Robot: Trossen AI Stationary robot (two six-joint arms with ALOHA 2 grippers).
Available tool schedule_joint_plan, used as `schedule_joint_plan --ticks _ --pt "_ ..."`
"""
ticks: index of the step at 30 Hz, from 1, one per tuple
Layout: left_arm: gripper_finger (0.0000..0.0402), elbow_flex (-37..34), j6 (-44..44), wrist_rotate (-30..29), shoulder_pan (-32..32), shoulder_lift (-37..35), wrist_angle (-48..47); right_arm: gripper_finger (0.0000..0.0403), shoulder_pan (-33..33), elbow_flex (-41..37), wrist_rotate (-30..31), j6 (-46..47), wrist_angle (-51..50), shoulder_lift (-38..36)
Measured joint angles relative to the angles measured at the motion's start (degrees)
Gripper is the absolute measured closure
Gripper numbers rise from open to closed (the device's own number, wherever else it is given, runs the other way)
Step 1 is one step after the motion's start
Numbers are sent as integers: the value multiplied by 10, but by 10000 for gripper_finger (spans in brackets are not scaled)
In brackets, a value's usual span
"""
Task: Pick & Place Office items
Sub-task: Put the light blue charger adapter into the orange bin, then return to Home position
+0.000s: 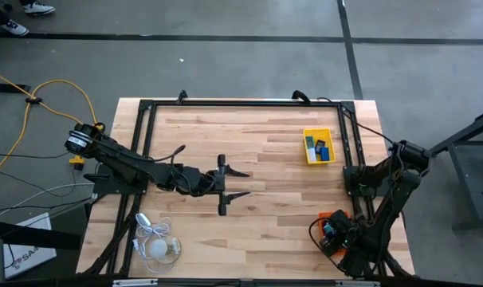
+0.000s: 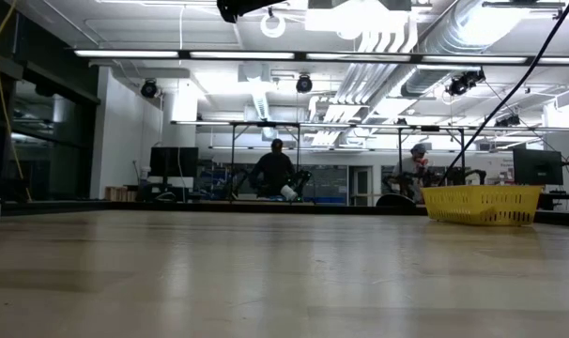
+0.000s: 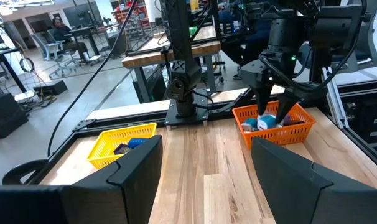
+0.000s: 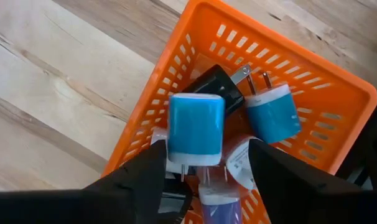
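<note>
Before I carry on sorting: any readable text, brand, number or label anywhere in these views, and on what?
"SA…": partial dark letters on the white box on the floor beside the table's left front corner, high view; the rest is cut off.
White charger in the orange tray: small print on its face, too blurred to read.
Blue charger above that tray, between the right tool's fingers: no markings show.
Nothing else legible.

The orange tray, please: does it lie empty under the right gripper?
No, the orange tray holds several pieces, among them a blue charger.
</note>
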Motion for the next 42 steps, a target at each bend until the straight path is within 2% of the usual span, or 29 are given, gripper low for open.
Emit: schedule_joint_plan --ticks 11,21,34,42 --pt "162 0 0 0 0 0 0 184 0 0 -5 -11 0 -4" --pt "162 0 0 0 0 0 0 184 -8 0 6 -36 -5 -87" --pt "162 0 -52 0 -2 -5 -4 184 -56 1 196 -174 -7 -168" --pt "162 0 -85 0 -11 -17 -24 184 -109 1 217 -296 -7 -176"
